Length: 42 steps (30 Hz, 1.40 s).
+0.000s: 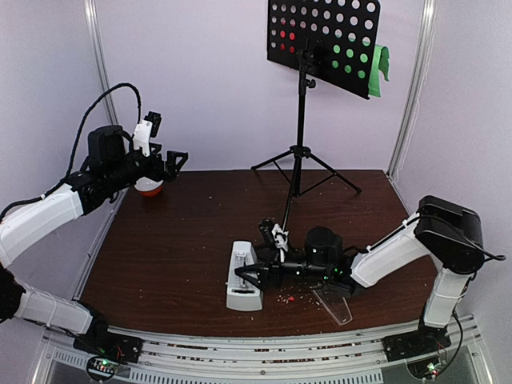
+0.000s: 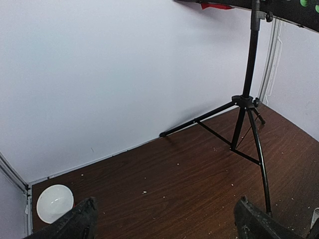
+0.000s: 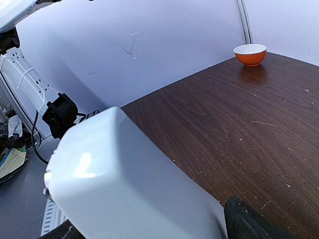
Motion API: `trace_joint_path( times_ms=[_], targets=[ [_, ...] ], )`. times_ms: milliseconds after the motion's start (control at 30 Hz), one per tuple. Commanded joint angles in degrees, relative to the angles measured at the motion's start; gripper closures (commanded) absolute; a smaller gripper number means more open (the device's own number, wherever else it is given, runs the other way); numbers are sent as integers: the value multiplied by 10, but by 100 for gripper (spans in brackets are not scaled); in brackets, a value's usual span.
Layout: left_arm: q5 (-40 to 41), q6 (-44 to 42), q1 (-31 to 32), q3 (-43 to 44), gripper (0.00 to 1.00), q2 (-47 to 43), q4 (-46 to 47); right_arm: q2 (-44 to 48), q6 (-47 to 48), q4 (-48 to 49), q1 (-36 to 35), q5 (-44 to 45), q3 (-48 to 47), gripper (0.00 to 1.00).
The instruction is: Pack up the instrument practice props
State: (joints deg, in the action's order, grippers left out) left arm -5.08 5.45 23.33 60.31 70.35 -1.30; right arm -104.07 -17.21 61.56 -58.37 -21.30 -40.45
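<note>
On dark wooden desk [image 1: 176, 240] — straddling white pyramid metronome [image 1: 238, 288] with right jaws, clamp unclear — left jaws released, empty.

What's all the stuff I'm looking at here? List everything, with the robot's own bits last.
music stand: one, black, tripod standing at the back of the table, hole-punched desk on top
red page: one, on the stand's desk, showing through its left holes in the top view
green page: one, on the desk, sticking out past its right edge
metronome: one, white, lying on the table near the front
clear cover: one, see-through, lying on the table by the right arm
bowl: one, orange outside, white inside, back left corner of the table
table: one, dark brown wood
left gripper: one, black, open, raised near the bowl
right gripper: one, black, fingers either side of the metronome; contact unclear
</note>
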Motion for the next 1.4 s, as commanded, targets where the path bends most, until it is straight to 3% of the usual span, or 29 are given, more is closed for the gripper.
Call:
trace_joint_path(
  times_ms=[0, 833, 1367],
  targets=[
    [3, -7, -1, 1, 2, -8, 22, 3, -12, 27, 8, -1, 10, 16],
    [2, -7, -1, 1, 2, -9, 21, 4, -42, -4, 18, -22, -12, 29],
    [-1, -5, -1, 1, 2, -11, 21, 2, -52, -82, 19, -12, -57, 20]
  ],
)
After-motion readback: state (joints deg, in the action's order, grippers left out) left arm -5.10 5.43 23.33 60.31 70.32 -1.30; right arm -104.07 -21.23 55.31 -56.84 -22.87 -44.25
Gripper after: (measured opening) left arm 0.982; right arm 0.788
